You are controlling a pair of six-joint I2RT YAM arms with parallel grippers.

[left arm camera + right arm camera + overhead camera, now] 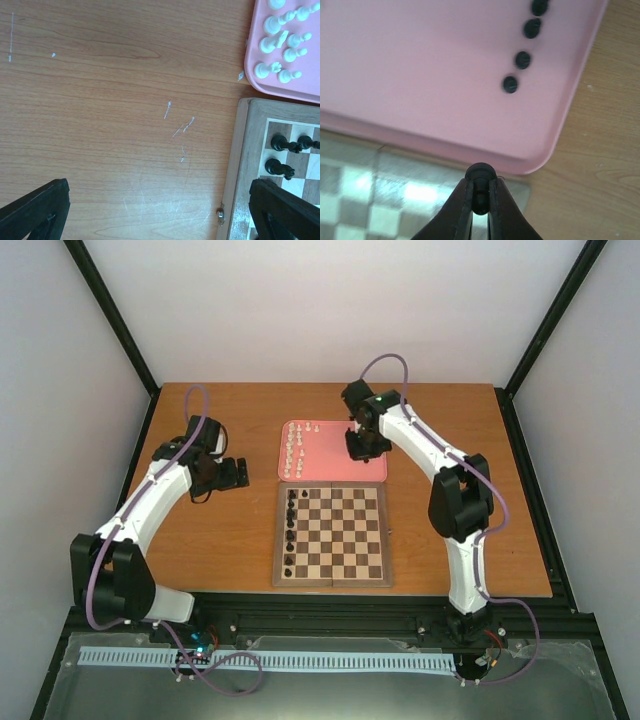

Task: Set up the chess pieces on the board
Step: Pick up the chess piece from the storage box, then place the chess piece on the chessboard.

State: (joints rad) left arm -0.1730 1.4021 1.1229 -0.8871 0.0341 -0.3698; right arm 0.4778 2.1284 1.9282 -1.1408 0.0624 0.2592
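Note:
My right gripper (480, 192) is shut on a small black chess piece (480, 173), held above the near right corner of the pink tray (420, 75), by the far edge of the board (365, 195). Several black pieces (522, 60) stand in a row in the tray. The top view shows a column of black pieces (291, 530) along the left side of the board (333, 582) and cream-white pieces (296, 445) in the tray's left part. My left gripper (160, 210) hangs open over bare table, left of the board's border (245, 165), holding nothing.
The pink tray (335, 455) lies flush against the board's far edge. White pieces (280, 45) in it and black pieces (285, 145) on the board lie close to my left gripper's right finger (285, 210). Bare wooden table (200, 540) spreads on both sides.

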